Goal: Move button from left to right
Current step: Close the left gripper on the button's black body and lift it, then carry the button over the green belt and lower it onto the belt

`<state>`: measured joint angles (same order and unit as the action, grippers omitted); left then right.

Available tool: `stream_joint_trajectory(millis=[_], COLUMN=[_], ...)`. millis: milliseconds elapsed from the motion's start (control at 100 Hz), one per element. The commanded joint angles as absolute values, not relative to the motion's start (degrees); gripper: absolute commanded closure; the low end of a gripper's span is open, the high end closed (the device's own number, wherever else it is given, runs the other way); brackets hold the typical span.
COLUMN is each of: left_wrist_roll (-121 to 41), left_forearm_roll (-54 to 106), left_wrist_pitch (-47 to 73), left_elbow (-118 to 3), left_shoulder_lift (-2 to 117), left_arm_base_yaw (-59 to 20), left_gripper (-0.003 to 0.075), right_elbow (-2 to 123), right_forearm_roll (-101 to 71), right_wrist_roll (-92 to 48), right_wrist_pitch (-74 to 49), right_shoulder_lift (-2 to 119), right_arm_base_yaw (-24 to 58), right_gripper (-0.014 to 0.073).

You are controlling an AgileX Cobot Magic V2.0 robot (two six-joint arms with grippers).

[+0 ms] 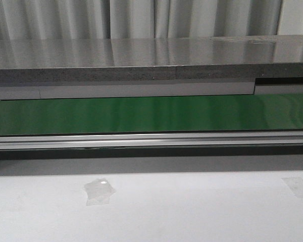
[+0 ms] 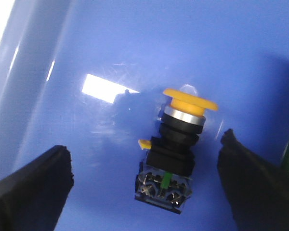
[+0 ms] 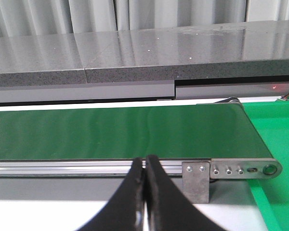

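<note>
Left wrist view, jaws: the left gripper (image 2: 145, 185) is spread wide, one black finger (image 2: 31, 185) on each side of the button, neither touching it.
Button: the button (image 2: 176, 151) lies on its side between the two fingers, nearer the finger at the far side from the pale rim; its round yellow-orange head points away from the fingers, and its black blocky body with silvery screw terminals points back toward them.
Button detail: a metal ring sits just under the head, and a small yellow tab sticks out from the black body.
Surface under the button: a glossy blue tray (image 2: 135, 43), with a bright patch of reflected light just beside the button's head and a pale raised rim along one edge.
Right wrist view, jaws: the right gripper (image 3: 145, 192) is pressed together, its two black fingers meeting with nothing between them.
Beyond the right gripper: a green conveyor belt (image 3: 120, 130) with an aluminium side rail and a bolted end bracket (image 3: 197, 180); past the belt, a grey stone-like counter (image 3: 135, 53) and pale curtains.
Front view: the same green conveyor belt (image 1: 141, 113) runs across, with a white table (image 1: 166, 212) nearer than it, carrying two pieces of clear tape (image 1: 98, 190); neither gripper nor the button shows here.
</note>
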<state>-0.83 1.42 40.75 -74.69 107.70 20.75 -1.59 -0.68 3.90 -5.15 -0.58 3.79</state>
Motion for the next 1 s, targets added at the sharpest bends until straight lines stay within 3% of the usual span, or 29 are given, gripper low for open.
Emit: stream_joint_trajectory(millis=[0,990], left_wrist_roll=[-1.95,-2.04], left_forearm_roll=[3.06,4.28], left_wrist_pitch=[38.31,36.82], left_elbow=[-76.34,-76.34], left_shoulder_lift=[105.52,112.8], left_arm_base_yaw=[20.99,20.99], left_gripper=[0.0134,0.0134], right_elbow=[-0.73,-0.73], right_forearm_roll=[0.0,0.0], right_wrist_roll=[3.62,3.62], right_wrist_pitch=[-0.48,-0.48], right_shoulder_lift=[-1.66,-1.66], right_arm_base_yaw=[3.91,3.91], right_gripper=[0.0662,0.0662])
